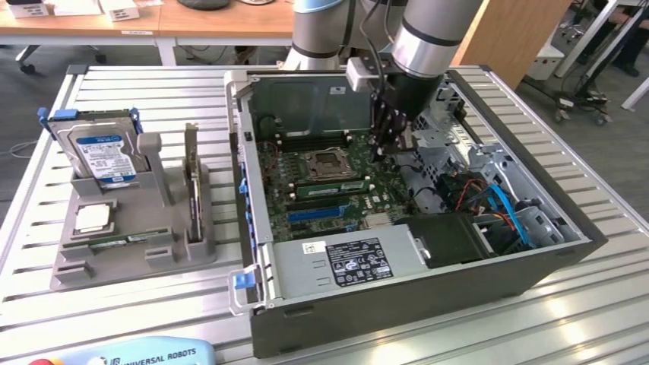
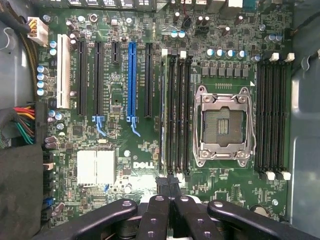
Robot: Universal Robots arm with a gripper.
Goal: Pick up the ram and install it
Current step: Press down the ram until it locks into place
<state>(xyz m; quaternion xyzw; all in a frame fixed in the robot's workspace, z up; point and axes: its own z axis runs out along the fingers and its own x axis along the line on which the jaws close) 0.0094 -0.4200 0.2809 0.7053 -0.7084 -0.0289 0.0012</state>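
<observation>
Ram (image 1: 330,185) upright beside processor socket (image 1: 327,163)

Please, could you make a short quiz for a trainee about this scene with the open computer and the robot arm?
1. True or false: the processor socket on the motherboard is empty.
2. Where is the gripper relative to the computer case? A beside it; B inside it, over the motherboard; C behind it.
3. Fill in: the gripper is ___ (open or shut).
Key: 1 true; 2 B; 3 shut.
</observation>
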